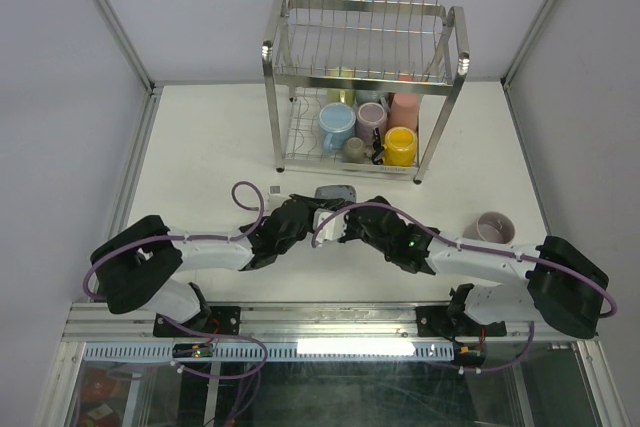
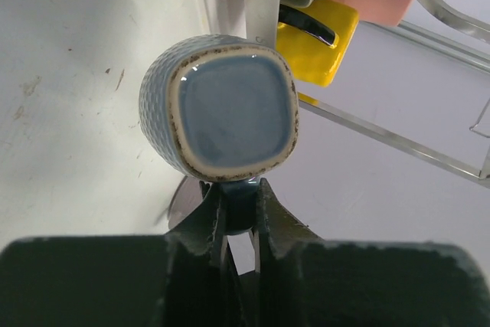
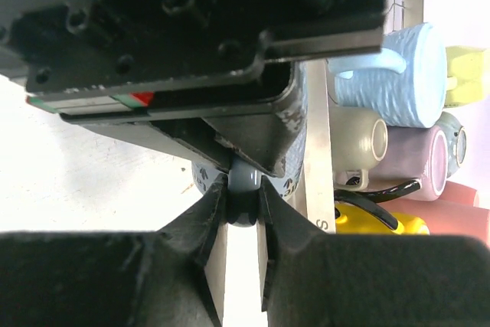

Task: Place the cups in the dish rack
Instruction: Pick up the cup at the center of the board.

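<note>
Left gripper (image 2: 239, 198) and right gripper (image 3: 243, 193) both pinch the grey-blue mug (image 2: 222, 109) by its handle (base facing the left wrist), just off the dish rack's (image 1: 270, 52) front edge.

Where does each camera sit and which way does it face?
Top external: above, behind the bases, facing down; both arms, left hand and right hand at the grey-blue mug before the dish rack.
Left wrist: wrist-mounted, past own fingers at that mug's underside.
Right wrist: wrist-mounted, past own fingers toward the rack; left hand overhead.
Both wrist views share the yellow mug.
</note>
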Robot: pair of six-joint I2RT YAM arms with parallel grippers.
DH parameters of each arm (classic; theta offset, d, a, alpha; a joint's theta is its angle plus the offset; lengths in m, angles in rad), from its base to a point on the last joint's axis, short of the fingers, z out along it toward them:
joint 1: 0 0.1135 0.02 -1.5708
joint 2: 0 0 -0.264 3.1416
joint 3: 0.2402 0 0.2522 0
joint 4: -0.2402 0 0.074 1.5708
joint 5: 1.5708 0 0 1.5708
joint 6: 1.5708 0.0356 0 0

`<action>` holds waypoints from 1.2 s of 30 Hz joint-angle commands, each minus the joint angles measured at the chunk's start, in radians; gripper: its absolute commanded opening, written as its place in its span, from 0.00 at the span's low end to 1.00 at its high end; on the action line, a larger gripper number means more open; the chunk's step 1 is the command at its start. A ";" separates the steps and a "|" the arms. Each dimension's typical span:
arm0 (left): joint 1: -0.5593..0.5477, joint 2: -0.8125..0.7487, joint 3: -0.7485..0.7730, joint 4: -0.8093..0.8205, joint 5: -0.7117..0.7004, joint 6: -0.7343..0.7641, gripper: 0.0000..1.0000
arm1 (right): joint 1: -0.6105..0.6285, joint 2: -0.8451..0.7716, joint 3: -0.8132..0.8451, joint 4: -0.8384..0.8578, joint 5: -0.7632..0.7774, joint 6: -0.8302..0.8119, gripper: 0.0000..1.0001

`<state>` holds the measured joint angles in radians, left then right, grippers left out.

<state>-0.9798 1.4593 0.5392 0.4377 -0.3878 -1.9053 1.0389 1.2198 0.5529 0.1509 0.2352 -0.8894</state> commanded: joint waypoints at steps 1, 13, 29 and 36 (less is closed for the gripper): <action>0.009 -0.016 -0.022 0.100 -0.080 0.043 0.00 | 0.029 -0.037 0.015 0.093 -0.049 -0.012 0.00; 0.020 -0.152 -0.105 0.162 -0.215 0.354 0.00 | -0.004 -0.104 0.068 -0.091 -0.153 0.017 0.71; 0.084 -0.211 -0.033 0.217 -0.190 1.144 0.00 | -0.283 -0.324 0.159 -0.459 -0.517 -0.040 0.80; 0.090 -0.149 0.072 0.240 -0.241 1.485 0.00 | -0.344 -0.344 0.168 -0.476 -0.521 -0.038 0.81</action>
<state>-0.8963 1.2865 0.5167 0.5552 -0.5747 -0.7013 0.7113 0.9001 0.6697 -0.3199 -0.2535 -0.9195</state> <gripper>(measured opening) 0.100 0.806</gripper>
